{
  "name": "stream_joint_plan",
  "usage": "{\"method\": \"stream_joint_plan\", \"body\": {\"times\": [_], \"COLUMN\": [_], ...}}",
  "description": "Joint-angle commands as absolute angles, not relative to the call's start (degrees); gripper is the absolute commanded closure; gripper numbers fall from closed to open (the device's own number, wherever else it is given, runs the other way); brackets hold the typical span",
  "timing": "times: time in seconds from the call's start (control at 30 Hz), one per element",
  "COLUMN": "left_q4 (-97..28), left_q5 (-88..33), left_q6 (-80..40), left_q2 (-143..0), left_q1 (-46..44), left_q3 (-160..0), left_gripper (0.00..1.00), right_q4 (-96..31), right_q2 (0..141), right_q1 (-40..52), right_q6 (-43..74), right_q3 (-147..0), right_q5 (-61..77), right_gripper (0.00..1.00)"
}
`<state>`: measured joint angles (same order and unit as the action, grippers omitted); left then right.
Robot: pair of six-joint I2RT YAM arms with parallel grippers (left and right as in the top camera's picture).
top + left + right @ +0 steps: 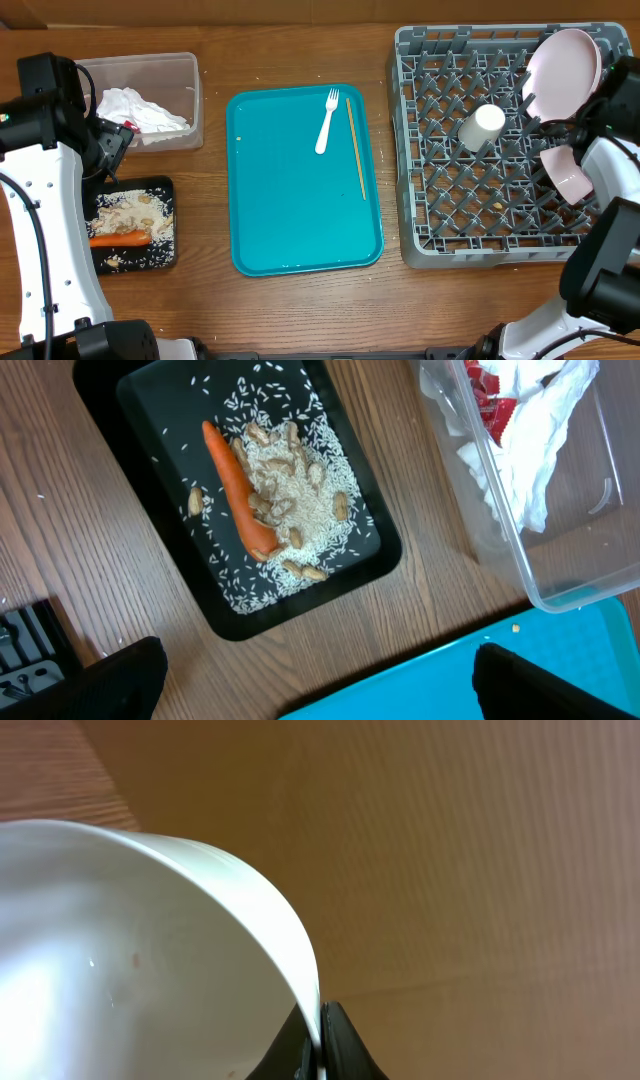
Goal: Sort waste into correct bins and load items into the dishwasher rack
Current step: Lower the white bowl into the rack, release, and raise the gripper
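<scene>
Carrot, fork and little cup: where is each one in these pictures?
carrot point(237, 488), left wrist view, middle of its orange body.
fork point(327, 123), overhead view, on its handle.
cup point(483, 127), overhead view, on its white side.

The overhead camera looks straight down on the whole table point(300, 310). The left wrist camera faces down, close above the black tray point(150, 420) and clear tub point(580, 560), both shared with overhead. The right wrist camera sits tight against a white bowl point(150, 950), seemingly facing cardboard point(480, 850).

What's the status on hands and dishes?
Left hand open, empty. Right hand shut on bowl rim, at the rack. Fork, chopstick not yet loaded, on teal tray. Nothing in the way.
</scene>
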<state>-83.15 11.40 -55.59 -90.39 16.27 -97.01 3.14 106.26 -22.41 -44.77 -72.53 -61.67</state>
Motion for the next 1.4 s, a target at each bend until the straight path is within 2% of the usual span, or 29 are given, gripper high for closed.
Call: {"method": "stream_joint_plan", "body": {"times": [0.0, 0.57, 0.7, 0.83, 0.93, 1.03, 1.37], "left_q4": [-83.29, -83.29, -83.29, -83.29, -83.29, -83.31, -83.29], "left_q5": [12.01, 12.01, 12.01, 11.99, 12.01, 12.01, 12.01], "left_q6": [-56.60, -56.60, -56.62, -56.60, -56.60, -56.62, -56.60], "left_q2": [-90.65, -90.65, -90.65, -90.65, -90.65, -90.65, -90.65], "left_q1": [16.47, 16.47, 16.47, 16.47, 16.47, 16.47, 16.47], "left_q3": [-97.01, -96.99, -97.01, -97.01, -97.01, -97.01, -97.01], "left_gripper": [0.00, 0.00, 0.00, 0.00, 0.00, 0.00, 0.00], "right_q4": [2.72, 4.25, 11.35, 25.15, 23.79, 18.96, 14.44], "right_q2": [106.63, 108.29, 109.40, 109.56, 109.67, 110.13, 113.12], "right_q1": [-22.48, -23.00, -23.00, -23.00, -23.00, -23.00, -21.80], "right_q6": [-49.76, -55.99, -61.49, -72.69, -75.33, -72.79, -68.29], "right_q3": [-72.69, -72.71, -72.71, -72.71, -72.71, -72.71, -72.69], "right_q5": [-60.25, -57.43, -59.79, -60.86, -60.40, -60.40, -61.89], "right_gripper": [0.96, 0.96, 0.96, 0.96, 0.96, 0.96, 0.96]}}
